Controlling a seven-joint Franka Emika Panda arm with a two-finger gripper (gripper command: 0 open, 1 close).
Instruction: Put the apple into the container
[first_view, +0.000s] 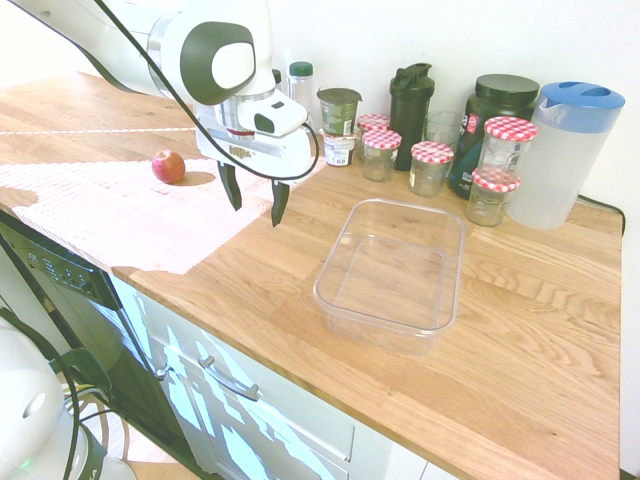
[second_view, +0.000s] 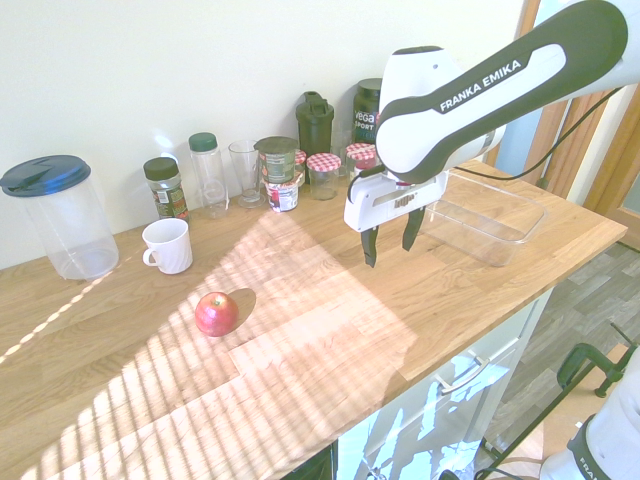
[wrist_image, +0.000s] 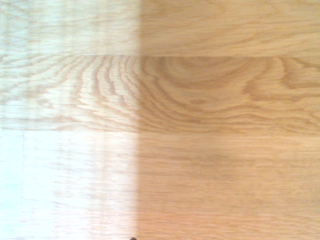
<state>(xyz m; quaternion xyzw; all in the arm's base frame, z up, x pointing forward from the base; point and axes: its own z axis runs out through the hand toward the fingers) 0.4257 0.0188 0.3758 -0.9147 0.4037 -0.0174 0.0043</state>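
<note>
A small red apple rests on the wooden counter in a patch of sunlight. The clear, shallow plastic container stands empty further along the counter. Between the two, my gripper hangs a little above the wood, fingers pointing down, open and holding nothing. Apple and gripper are well apart. The wrist view shows only bare counter, half in sun and half in shadow.
Along the back wall stand glass jars with red-checked lids, dark bottles, a frosted pitcher with a blue lid, a drinking glass and a white mug. The counter's front edge drops to drawers.
</note>
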